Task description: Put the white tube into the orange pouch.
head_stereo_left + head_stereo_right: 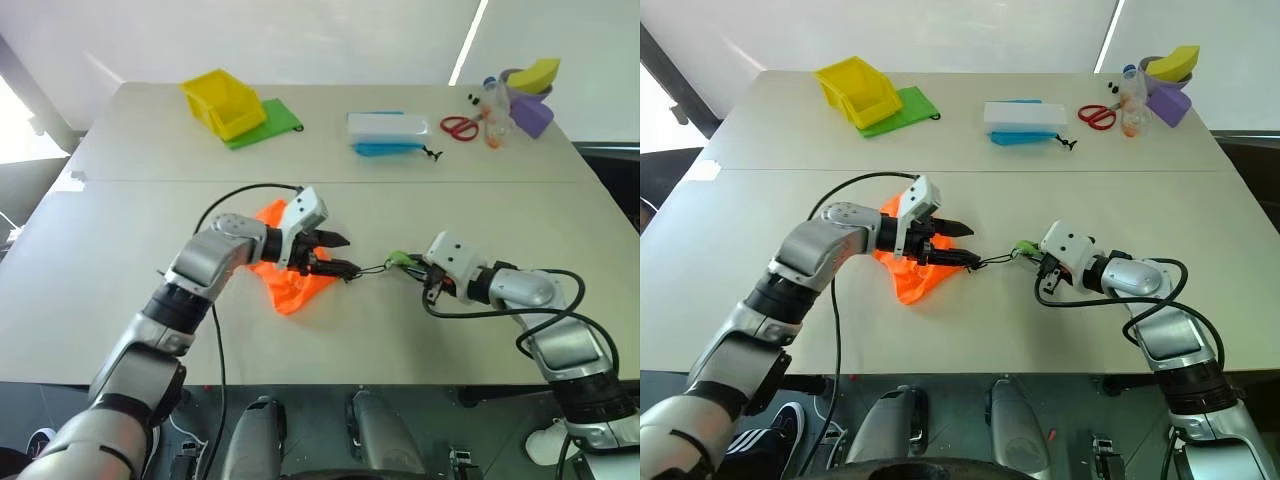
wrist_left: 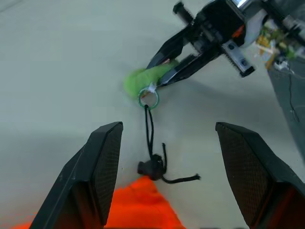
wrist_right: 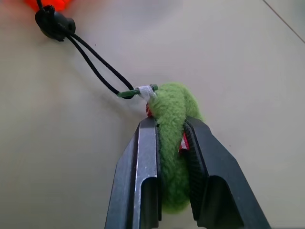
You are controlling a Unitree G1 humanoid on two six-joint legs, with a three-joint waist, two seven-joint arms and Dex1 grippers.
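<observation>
Orange pouch [image 1: 291,268] lies under the left gripper [image 1: 341,254], whose fingers are spread; the right gripper [image 3: 169,138] pinches the cord's green fuzzy tag [image 3: 172,114].

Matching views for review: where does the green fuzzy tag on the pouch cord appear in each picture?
Left eye: green tag right of centre, at the right claw.
Right eye: tag just right of centre.
Left wrist: tag upper middle.
Right wrist: tag centre, pinched.
Shared landmark: black cord.
</observation>
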